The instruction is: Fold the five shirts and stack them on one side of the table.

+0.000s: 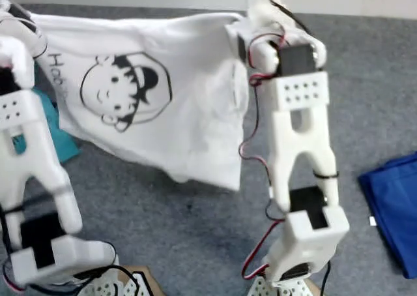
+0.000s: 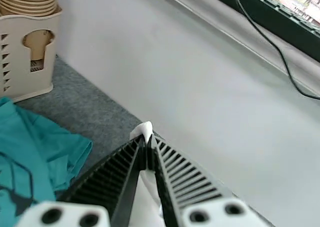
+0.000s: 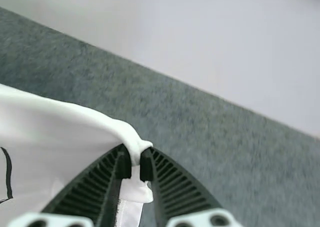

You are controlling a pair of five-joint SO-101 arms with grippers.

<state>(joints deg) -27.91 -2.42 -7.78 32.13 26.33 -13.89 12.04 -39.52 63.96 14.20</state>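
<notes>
The white shirt (image 1: 163, 113), thin limp cloth with a printed cartoon face, hangs between both arms. Its top edge stretches from hand to hand along the table's (image 1: 195, 244) far side. The left hand (image 2: 148, 152) is clamped on one corner and the right hand (image 3: 135, 162) on the other. The hem droops nearer the bases. A crumpled teal shirt (image 1: 58, 139) lies under the left arm, and a blue shirt (image 1: 394, 205) lies well off to the right.

Grey table (image 1: 195, 234), blue shirt (image 1: 394, 205) at one edge — teal shirt (image 1: 58, 139) at the other, beige cup holder (image 2: 25, 52) nearby
</notes>
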